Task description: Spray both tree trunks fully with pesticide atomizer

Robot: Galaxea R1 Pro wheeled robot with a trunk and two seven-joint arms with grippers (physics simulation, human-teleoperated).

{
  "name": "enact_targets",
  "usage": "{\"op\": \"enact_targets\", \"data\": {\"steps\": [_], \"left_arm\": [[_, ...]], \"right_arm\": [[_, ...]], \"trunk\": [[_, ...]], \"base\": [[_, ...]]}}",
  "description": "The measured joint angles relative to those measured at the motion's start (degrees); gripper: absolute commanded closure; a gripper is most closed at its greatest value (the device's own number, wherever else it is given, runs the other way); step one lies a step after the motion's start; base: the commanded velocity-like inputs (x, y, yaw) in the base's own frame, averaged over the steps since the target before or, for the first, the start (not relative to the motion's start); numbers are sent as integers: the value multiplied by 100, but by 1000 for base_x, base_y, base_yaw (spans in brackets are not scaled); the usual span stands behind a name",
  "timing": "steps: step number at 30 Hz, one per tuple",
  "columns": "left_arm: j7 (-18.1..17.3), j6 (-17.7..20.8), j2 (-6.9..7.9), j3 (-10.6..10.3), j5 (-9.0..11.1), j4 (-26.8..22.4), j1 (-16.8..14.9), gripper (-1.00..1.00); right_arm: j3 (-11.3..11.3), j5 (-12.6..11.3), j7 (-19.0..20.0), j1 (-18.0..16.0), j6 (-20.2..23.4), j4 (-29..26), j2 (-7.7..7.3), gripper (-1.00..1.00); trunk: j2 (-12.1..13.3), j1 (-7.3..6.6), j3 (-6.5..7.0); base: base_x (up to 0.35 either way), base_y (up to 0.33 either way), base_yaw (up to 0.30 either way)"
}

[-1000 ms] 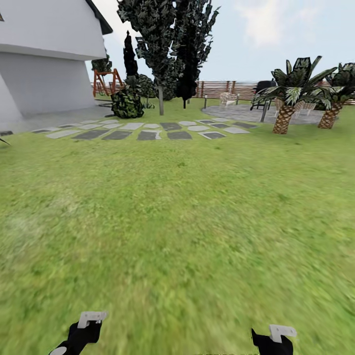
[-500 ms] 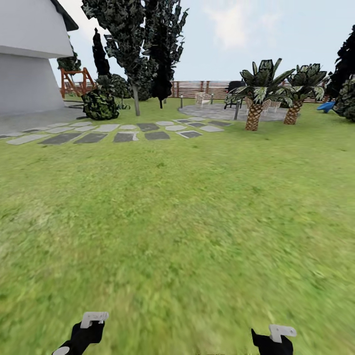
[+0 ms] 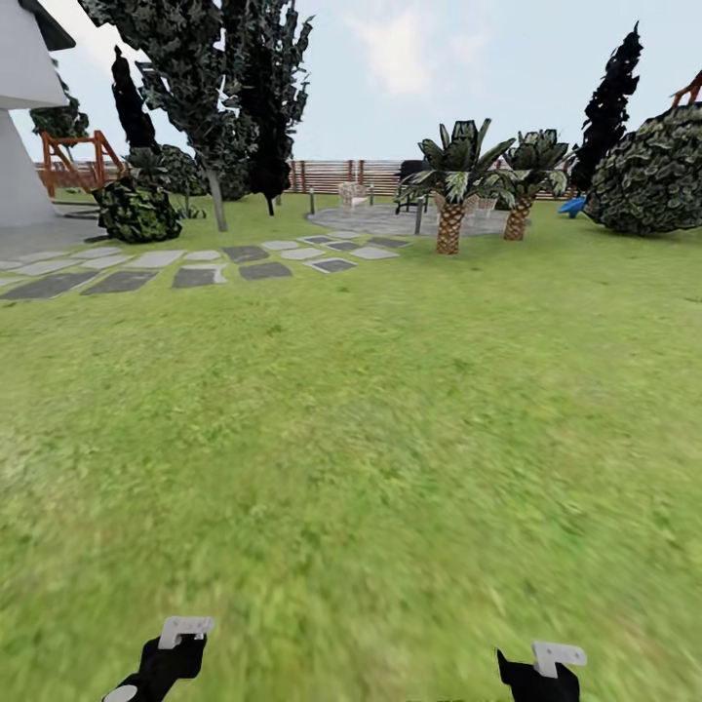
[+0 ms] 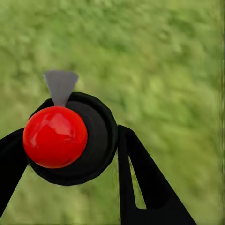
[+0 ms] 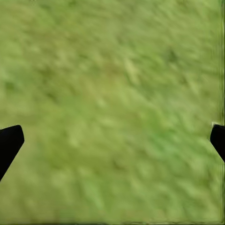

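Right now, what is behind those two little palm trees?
Behind the two palms runs a brown slatted fence, with a grey paved patch and some dark garden furniture. The fronds cover part of the fence and furniture.

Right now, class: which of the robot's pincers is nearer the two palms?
Right. The right pincer sits low on the palms' side of the lawn; the left pincer sits farther across, toward the stepping stones.

Wide grass lawn — grey stepping stones (left), two short palms, slatted fence behind, under pale sky.
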Motion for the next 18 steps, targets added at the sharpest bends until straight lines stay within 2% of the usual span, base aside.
{"op": "enact_targets", "data": {"steps": [9,18], "left_arm": [[-39,-9,-8,-6,1,0,0,100],[-5,-23,-3,-4,0,-1,1,100]], "right_arm": [[-43,-7,0,0,0,-9,-19,-100],[-44,-7,0,0,0,-9,-11,-100]], "trunk": [[0,0,0],[0,-3,0]], "base": [[7,-2,-300],[218,-137,-300]]}}
